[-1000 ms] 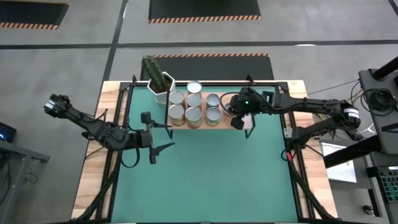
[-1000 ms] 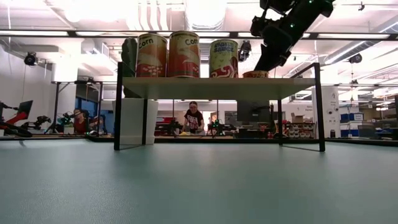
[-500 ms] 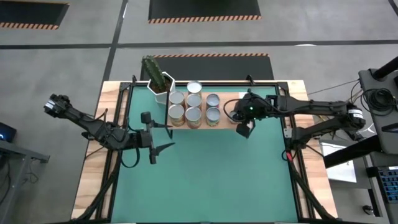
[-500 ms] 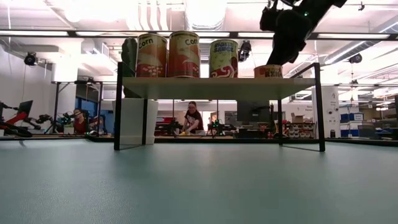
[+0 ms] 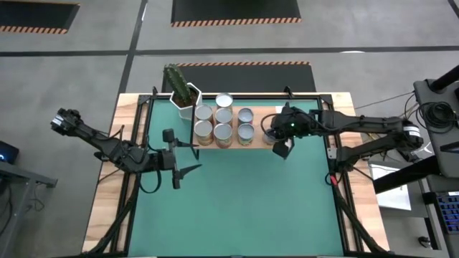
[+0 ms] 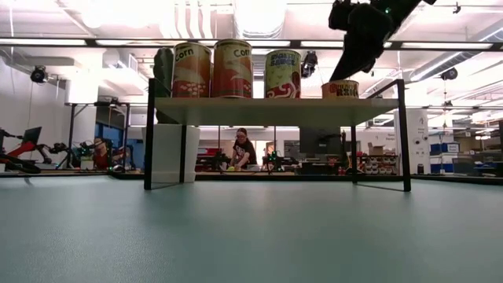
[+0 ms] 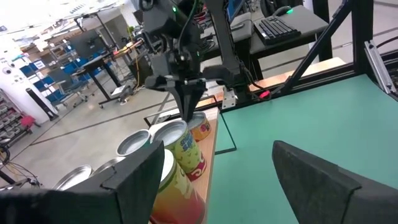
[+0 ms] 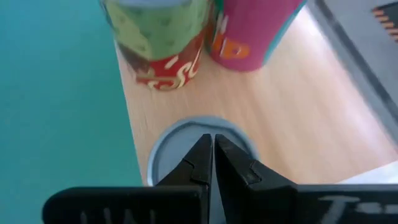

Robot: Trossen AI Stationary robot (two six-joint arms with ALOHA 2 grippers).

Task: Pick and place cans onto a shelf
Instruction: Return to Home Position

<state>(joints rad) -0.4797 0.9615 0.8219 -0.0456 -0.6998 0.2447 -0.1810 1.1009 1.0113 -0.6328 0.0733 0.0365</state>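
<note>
Eight cans (image 5: 224,122) stand on the shelf (image 6: 267,111), beside the cactus pot (image 5: 185,100). Right jaws pressed together just above the low end can (image 6: 340,89). Left jaws spread wide over the desk's green mat (image 5: 237,201).

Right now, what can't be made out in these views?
High view: the right gripper mostly covers the short can.
Low view: front cans hide the back row; gripper-to-can contact unclear.
Left wrist view: a finger of the left gripper and the picture edge cut off the nearest cans.
</note>
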